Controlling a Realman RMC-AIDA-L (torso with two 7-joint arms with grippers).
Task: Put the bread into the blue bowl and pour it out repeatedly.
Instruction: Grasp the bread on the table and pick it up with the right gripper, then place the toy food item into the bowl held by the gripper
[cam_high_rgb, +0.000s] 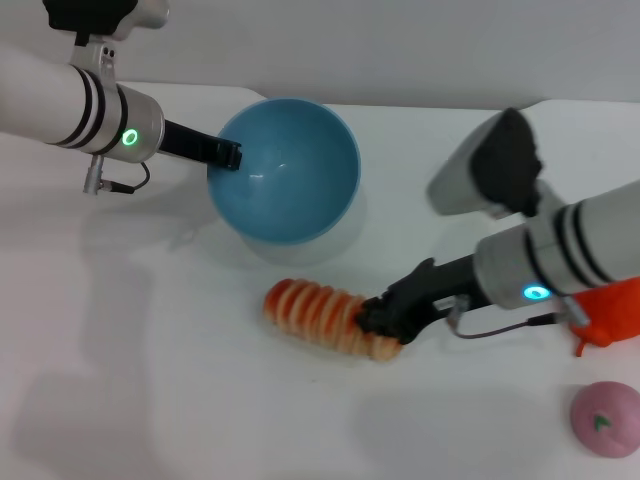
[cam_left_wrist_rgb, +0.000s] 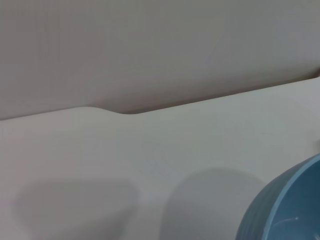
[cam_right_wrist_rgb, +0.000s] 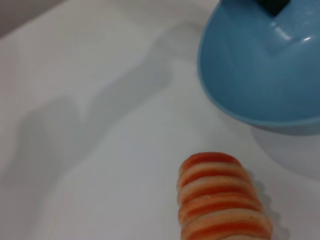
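The blue bowl (cam_high_rgb: 290, 170) hangs tilted above the table at the back middle, its opening facing the front right. My left gripper (cam_high_rgb: 226, 153) is shut on the bowl's left rim. The bowl's outer wall shows in the left wrist view (cam_left_wrist_rgb: 285, 210) and its inside in the right wrist view (cam_right_wrist_rgb: 265, 65). The bread (cam_high_rgb: 320, 315) lies stripes-up on the table in front of the bowl, and also shows in the right wrist view (cam_right_wrist_rgb: 220, 200). My right gripper (cam_high_rgb: 382, 320) is closed around the bread's right end, low at the table.
An orange-red toy (cam_high_rgb: 612, 315) lies at the right edge behind my right arm. A pink round toy (cam_high_rgb: 606, 420) sits at the front right corner. The table's back edge (cam_high_rgb: 420, 104) meets a grey wall just behind the bowl.
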